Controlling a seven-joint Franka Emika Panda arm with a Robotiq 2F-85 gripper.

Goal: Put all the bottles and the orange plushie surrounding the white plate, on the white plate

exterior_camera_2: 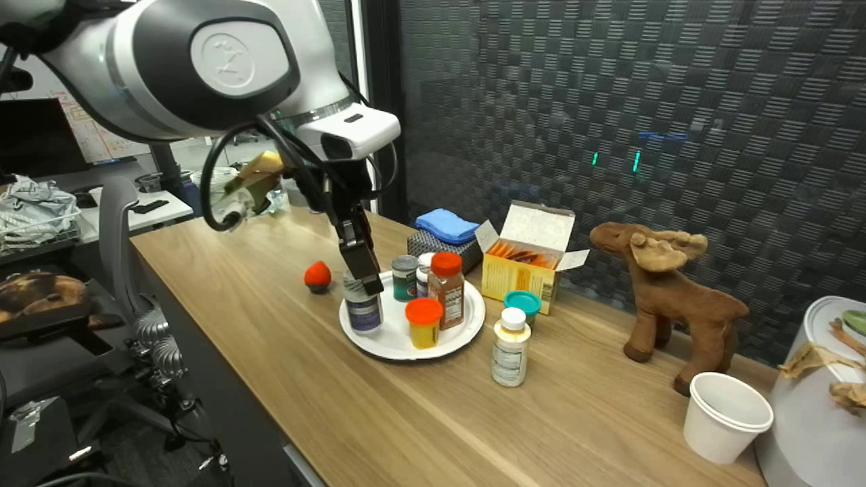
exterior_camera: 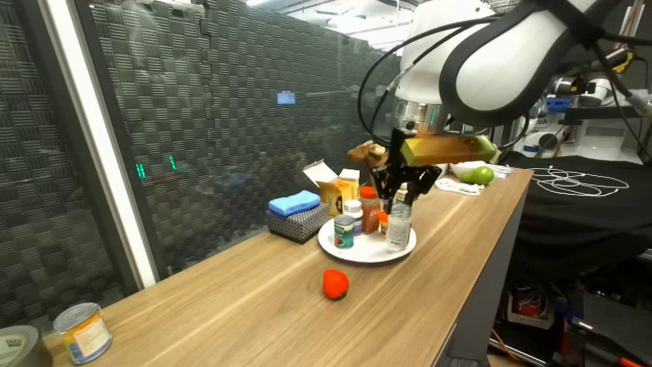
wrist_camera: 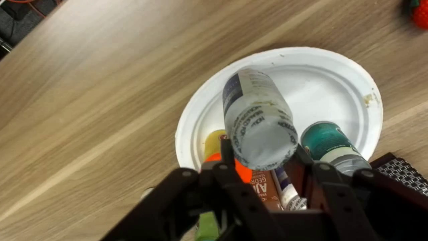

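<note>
The gripper [wrist_camera: 264, 149] is clenched around the cap of the wrapped-cap bottle [wrist_camera: 260, 120], with 1 finger on either side of it. The bottle's long axis runs close to upright, straight down from the fingertips. The coming move appears to turn on this: in both exterior views the base falls inside the rim of the white plate [wrist_camera: 327, 97], near the edge. Whether the base touches the plate or hangs just above it cannot be told. There is only 1 arm [exterior_camera_2: 230, 61], so no other is nearer; the likely next step is to settle the base flat, part the fingers and rise straight up, since a sideways pull could tip the bottle.

On the plate stand 4 more things: the orange-lidded tub [exterior_camera_2: 424, 328], the amber-orange bottle [exterior_camera_2: 446, 297] with its red cap, a short white bottle [exterior_camera: 354, 221] and the green can [wrist_camera: 326, 139]. Past the tub, off the plate, the white-capped bottle [exterior_camera_2: 510, 352] stands upright on the table [exterior_camera_2: 406, 419], seemingly the next reach, with a teal-lidded tub [exterior_camera_2: 523, 303] just behind it. A red-orange strawberry [exterior_camera_2: 317, 275] rests across the plate from it. No orange plushie can be made out with certainty.
</note>
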